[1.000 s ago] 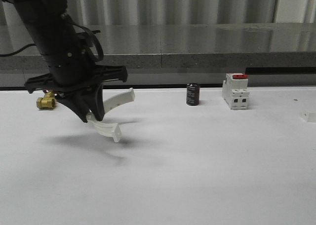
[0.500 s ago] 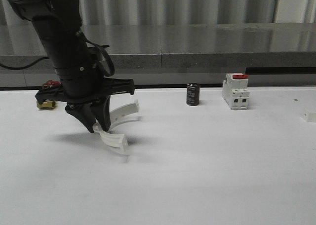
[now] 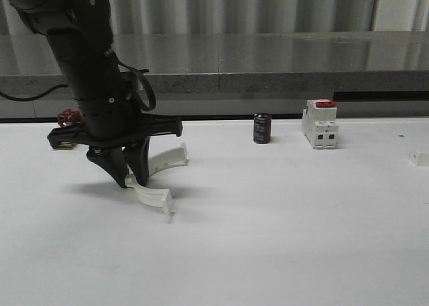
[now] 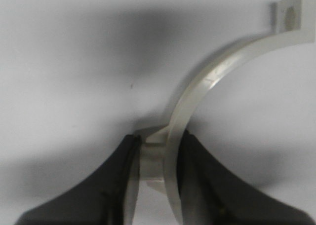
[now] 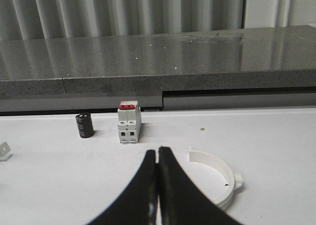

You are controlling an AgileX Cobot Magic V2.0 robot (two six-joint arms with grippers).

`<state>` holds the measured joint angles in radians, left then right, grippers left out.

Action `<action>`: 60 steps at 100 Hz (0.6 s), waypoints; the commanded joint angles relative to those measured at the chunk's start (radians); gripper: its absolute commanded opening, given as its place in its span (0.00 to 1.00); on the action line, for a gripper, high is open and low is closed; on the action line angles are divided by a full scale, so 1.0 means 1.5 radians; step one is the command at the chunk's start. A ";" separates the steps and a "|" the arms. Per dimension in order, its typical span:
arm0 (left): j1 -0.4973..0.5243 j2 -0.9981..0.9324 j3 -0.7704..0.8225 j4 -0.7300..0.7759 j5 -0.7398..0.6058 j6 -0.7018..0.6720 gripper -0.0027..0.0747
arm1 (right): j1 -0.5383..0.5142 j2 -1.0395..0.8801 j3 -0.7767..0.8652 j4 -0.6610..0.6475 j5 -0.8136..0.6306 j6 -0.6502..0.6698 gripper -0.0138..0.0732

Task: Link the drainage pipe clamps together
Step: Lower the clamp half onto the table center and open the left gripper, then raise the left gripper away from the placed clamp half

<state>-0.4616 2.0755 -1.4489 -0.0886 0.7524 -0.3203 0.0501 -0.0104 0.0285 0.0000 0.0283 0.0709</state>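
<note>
one clamp half (image 3: 153,196) in left tool (image 3: 132,179)

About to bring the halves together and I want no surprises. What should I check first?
1. Left gripper grip on held clamp half: not ok, opening at its middle tab.
2. Second clamp half located: ok, lying on the table.
3. Right gripper ready to grasp: not ok, shut and empty.
4. Held half clear of the table: cannot tell.
5. Switch and black cylinder out of the way: ok, farther back.
</note>
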 commanded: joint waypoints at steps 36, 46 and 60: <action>-0.005 -0.046 -0.018 0.010 -0.013 -0.001 0.82 | -0.005 -0.013 -0.013 0.000 -0.055 -0.001 0.08; -0.005 -0.077 -0.017 0.026 -0.035 0.002 0.82 | -0.005 -0.013 -0.013 0.000 -0.055 -0.001 0.08; -0.002 -0.133 -0.017 0.037 -0.040 0.032 0.82 | -0.005 -0.013 -0.013 0.000 -0.055 -0.001 0.08</action>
<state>-0.4633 1.9910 -1.4518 -0.0459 0.7261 -0.2911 0.0501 -0.0104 0.0285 0.0000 0.0283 0.0709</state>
